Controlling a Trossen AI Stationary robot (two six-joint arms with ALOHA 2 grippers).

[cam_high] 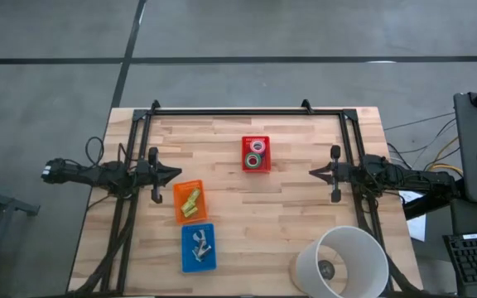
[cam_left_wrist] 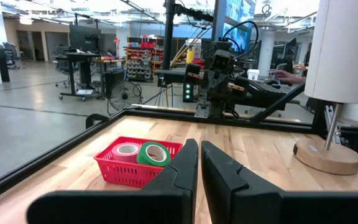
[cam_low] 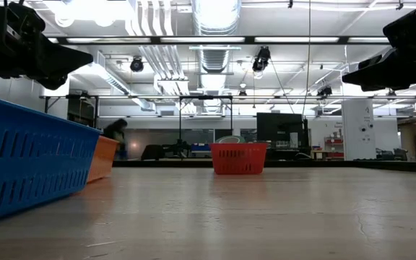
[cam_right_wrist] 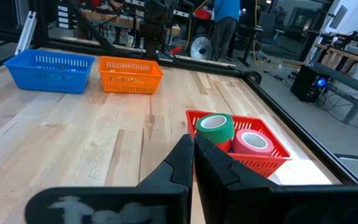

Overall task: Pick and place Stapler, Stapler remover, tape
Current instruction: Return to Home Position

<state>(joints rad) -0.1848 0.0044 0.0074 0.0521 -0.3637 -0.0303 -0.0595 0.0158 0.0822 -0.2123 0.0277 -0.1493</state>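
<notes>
FLOOR (cam_high: 305, 33): grey concrete, dark seam lines | CEILING: exposed ductwork (cam_low: 215, 14), strip lights (cam_low: 280, 40) lit | FURNITURE: butcher-block table (cam_high: 288, 223); rolling workstands (cam_left_wrist: 82, 59) beyond | STRUCTURE: white pillar (cam_low: 357, 130)

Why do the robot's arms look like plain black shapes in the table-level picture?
Low view: bright ceiling lights sit behind the left gripper and right gripper, so both are backlit, and the table shows a pale sheen. High view: light is even, shadows faint.

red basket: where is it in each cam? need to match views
High: red basket mid-table.
Low: basket centre, far back on the table.
Left wrist: basket ahead on the table.
Right wrist: basket ahead.
Landmark: green tape roll inside it, in high and both wrist views.
</notes>
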